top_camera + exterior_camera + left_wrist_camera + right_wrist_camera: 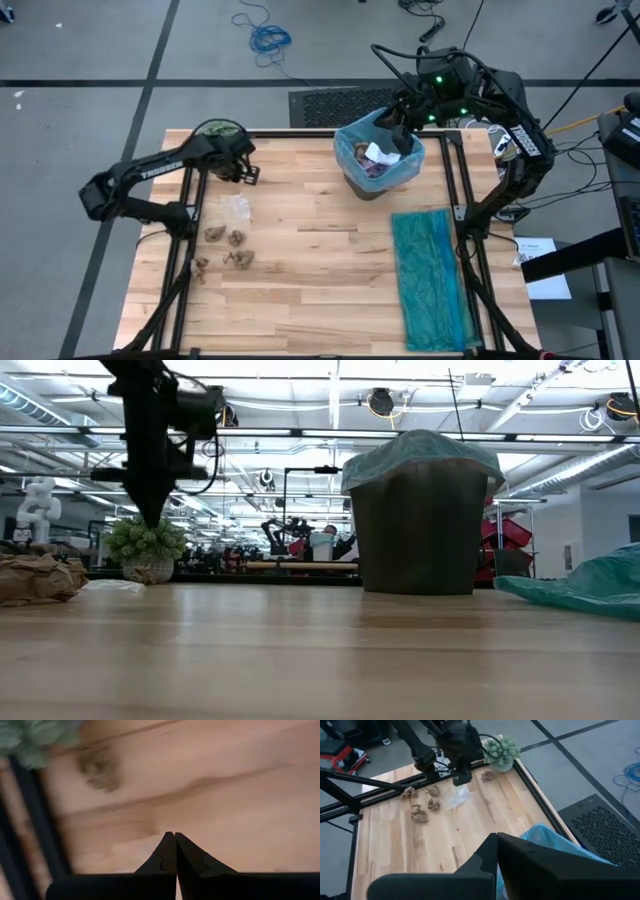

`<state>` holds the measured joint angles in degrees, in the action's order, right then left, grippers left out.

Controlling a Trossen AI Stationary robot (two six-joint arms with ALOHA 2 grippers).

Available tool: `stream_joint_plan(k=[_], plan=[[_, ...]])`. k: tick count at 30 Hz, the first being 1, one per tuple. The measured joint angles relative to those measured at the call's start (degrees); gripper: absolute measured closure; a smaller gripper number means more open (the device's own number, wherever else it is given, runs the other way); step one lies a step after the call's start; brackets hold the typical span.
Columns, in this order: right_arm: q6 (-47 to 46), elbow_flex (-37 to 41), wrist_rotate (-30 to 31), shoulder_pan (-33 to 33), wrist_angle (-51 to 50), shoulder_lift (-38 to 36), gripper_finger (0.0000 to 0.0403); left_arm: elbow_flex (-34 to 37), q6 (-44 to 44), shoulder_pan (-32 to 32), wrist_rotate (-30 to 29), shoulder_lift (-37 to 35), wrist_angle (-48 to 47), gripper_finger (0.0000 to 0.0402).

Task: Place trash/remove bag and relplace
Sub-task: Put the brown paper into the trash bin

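Observation:
Several brown wads of trash (237,238) lie loose on the wooden table at the left, with a pale crinkled scrap (235,205) beside them. One more wad (487,775) lies by the green plant. My left gripper (248,172) hangs shut over bare wood near that wad, pointing down, its tips (152,515) clear of the table. The dark bin (420,530) stands at the far middle, lined with the light-blue bag (352,140); white and purple scraps (375,157) lie inside. My right gripper (497,836) is shut and empty above the bin's rim.
A darker teal plastic bag (432,280) lies flat along the table's right side. The fuzzy green plant (220,130) stands at the far left corner. Black frame rails (190,200) run along both table sides. Bare wood lies in the middle and near part.

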<state>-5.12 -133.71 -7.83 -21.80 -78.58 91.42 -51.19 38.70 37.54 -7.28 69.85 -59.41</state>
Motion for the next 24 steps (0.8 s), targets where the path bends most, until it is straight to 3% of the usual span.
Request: stream_joint_plan(k=[6, 19, 24], plan=[[-0.7, 0.0, 0.0, 0.0, 0.0, 0.0, 0.0403, 1.4, 0.0, 4.5, -7.0, 3.8, -0.4, 0.0393], [-1.7, 0.0, -0.1, 0.1, -0.6, 0.0, 0.0403, 1.4, -3.8, 9.7, -6.6, 12.7, 5.6, 0.0291], [-1.7, 0.0, -1.3, 0.1, -0.6, 0.0, 0.0403, 1.4, -5.1, 12.1, -6.6, 17.6, 7.7, 0.0272]])
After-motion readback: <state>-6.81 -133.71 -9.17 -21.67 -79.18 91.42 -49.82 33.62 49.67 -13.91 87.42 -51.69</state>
